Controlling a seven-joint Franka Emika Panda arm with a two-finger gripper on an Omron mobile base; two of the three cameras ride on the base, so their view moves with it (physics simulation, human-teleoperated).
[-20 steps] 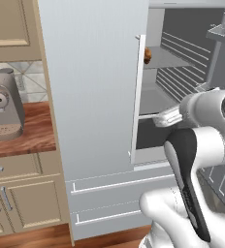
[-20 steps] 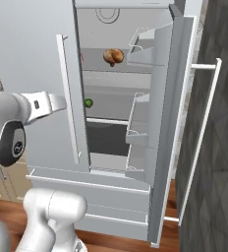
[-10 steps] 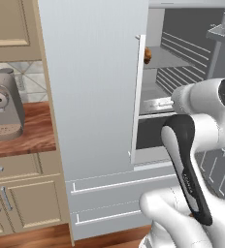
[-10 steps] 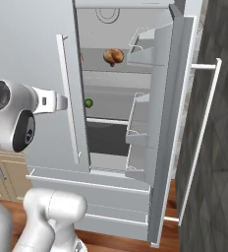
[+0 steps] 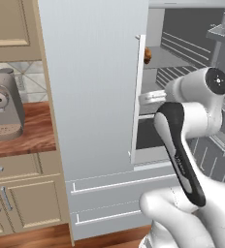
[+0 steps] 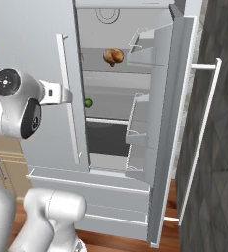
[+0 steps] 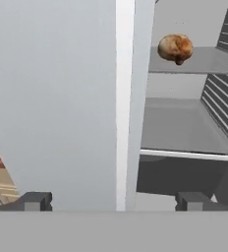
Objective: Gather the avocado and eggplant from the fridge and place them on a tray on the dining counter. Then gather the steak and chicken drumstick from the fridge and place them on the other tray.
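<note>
No readable text, labels, brand names, numbers or signs appear anywhere. A faint pale mark runs along the dark strip on the arm [image 5: 180, 155] in the left base view, but it is too small and blurred to make out.

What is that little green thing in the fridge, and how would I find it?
Start at the tall grey fridge with its right door swung open. On the middle shelf, below the browned roast chicken drumstick, a small round green avocado sits at the left edge. It is the one green item there.
</note>
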